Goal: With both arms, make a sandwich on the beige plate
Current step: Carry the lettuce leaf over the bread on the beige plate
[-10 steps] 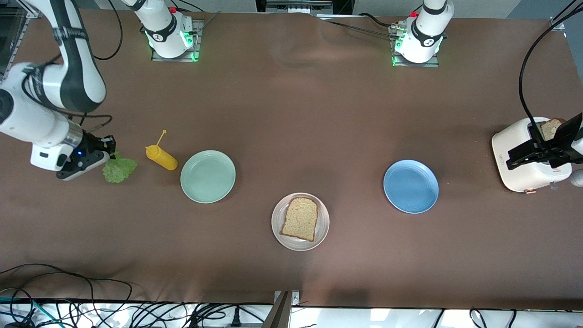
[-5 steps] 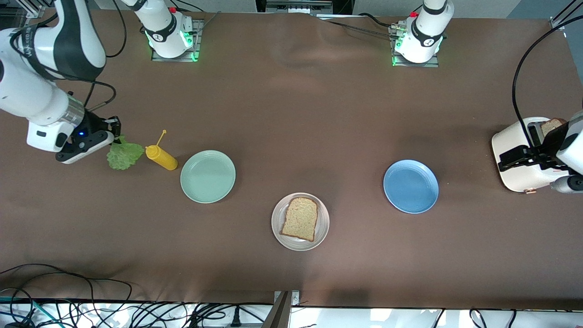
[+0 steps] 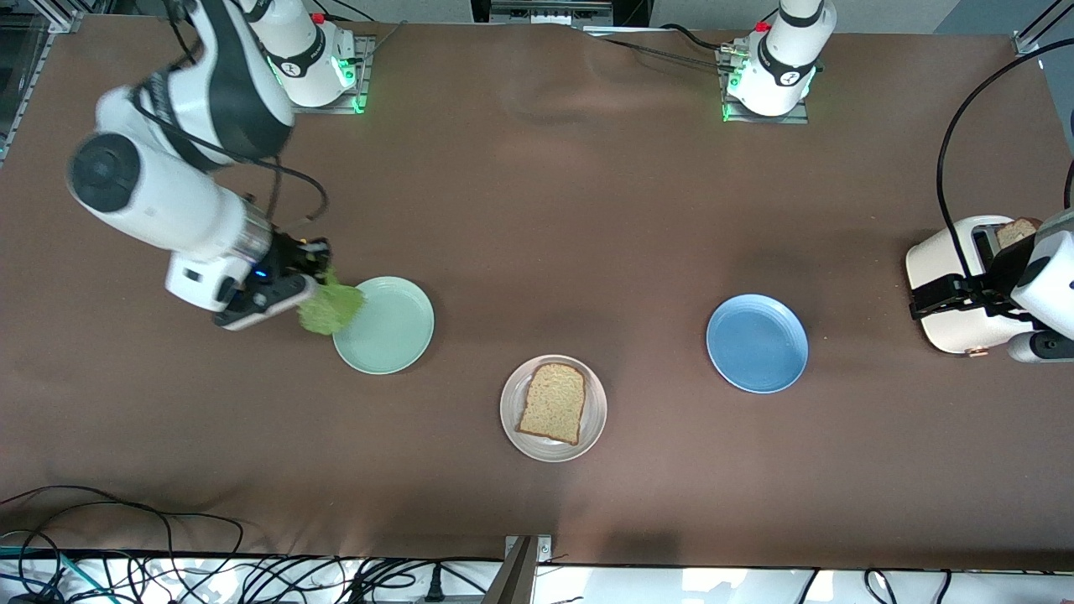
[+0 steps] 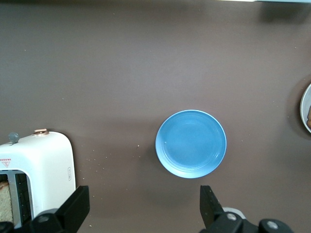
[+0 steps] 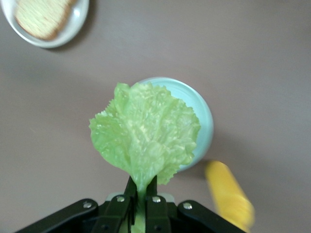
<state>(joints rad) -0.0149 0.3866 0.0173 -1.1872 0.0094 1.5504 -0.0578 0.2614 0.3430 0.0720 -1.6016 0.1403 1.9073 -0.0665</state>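
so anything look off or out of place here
Nothing spilled or damaged. The bread slice sits slightly askew on the beige plate. The right pincer holds a lettuce leaf over the mint plate's edge, not the beige one. Another slice juts from the toaster.

The right hand (image 3: 312, 270) hangs well above the desk on its bent arm, fingers pinched shut; the left hand (image 4: 146, 213) hovers at its own end of the desk, fingers spread wide.
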